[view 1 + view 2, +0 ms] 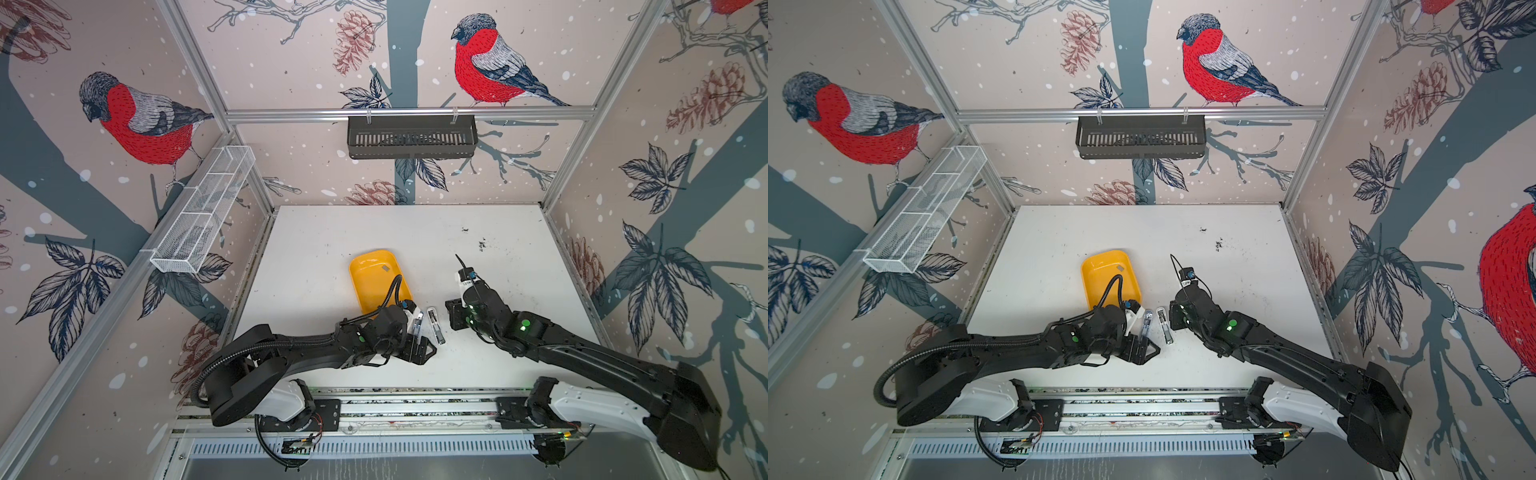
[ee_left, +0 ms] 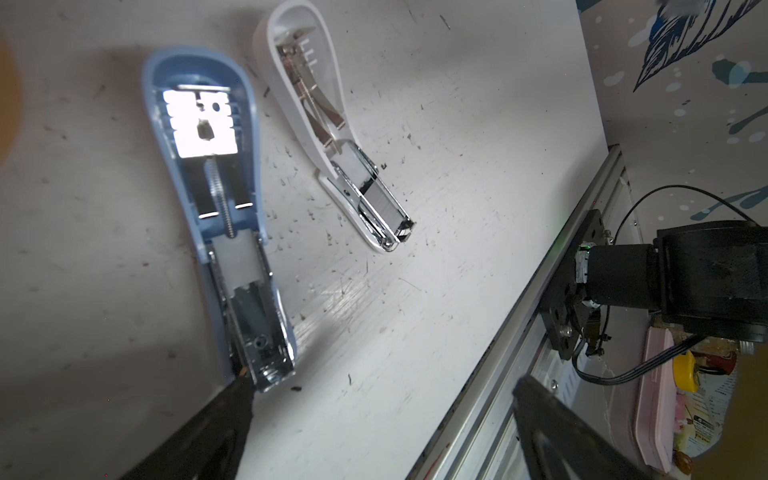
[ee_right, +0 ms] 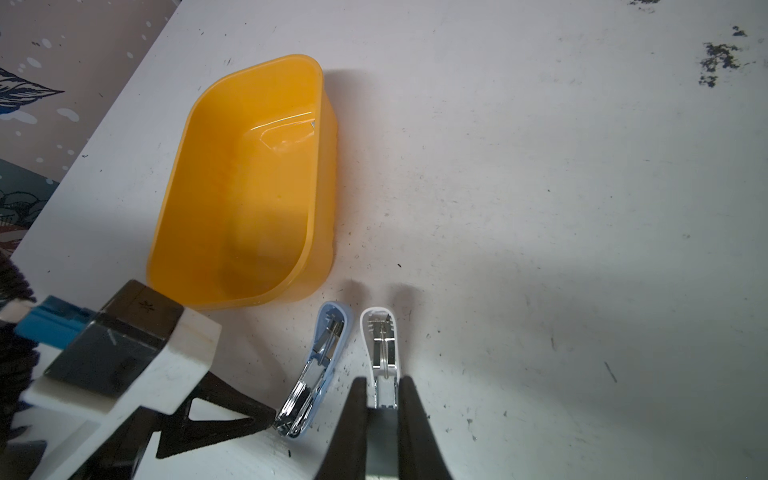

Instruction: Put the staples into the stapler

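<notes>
Right pincer (image 3: 383, 380) pinches what looks like a grey staple strip (image 3: 382, 440) by the white stapler (image 3: 380, 332); left pincer (image 2: 380, 384) is spread. Another staple strip (image 1: 385, 269) lies in the tray (image 1: 357, 282), far end. Probably light, slick, brittle: grip long edges mid-length.

Blue stapler (image 3: 328, 332), white stapler (image 3: 384, 336), yellow tray (image 3: 232, 187)

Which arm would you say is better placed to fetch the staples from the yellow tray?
Probably left: the left gripper is open beside the yellow tray holding the staples; the right gripper is shut, by the white stapler.
</notes>
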{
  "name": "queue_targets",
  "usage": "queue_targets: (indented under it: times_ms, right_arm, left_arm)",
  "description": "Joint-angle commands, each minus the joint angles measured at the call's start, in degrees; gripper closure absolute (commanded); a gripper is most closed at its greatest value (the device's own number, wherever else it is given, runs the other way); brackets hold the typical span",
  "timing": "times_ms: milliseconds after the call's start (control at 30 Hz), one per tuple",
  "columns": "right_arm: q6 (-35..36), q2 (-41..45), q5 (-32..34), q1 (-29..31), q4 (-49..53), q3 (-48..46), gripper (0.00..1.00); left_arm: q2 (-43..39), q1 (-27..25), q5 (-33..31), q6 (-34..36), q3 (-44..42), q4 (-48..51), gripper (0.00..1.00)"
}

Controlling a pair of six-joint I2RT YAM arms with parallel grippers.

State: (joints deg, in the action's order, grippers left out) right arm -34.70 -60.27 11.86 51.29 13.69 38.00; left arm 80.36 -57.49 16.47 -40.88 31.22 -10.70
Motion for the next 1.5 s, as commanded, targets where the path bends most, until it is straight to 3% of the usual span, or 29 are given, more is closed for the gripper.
queue_targets:
  times_ms: [0,1467]
  right_arm:
    - [-0.89,0.26,0.61,0.0,-0.35,-0.2,0.93]
    - [0.18,0.14,-0.8,1.01,-2.19,-1.37,0.94]
  left_arm:
    - [-0.02,-0.4,0.23,-1.3,0.28,-2.59,0.03]
    - [-0.58,-2.09,-0.24,-2.62,0.76,-4.64,0.03]
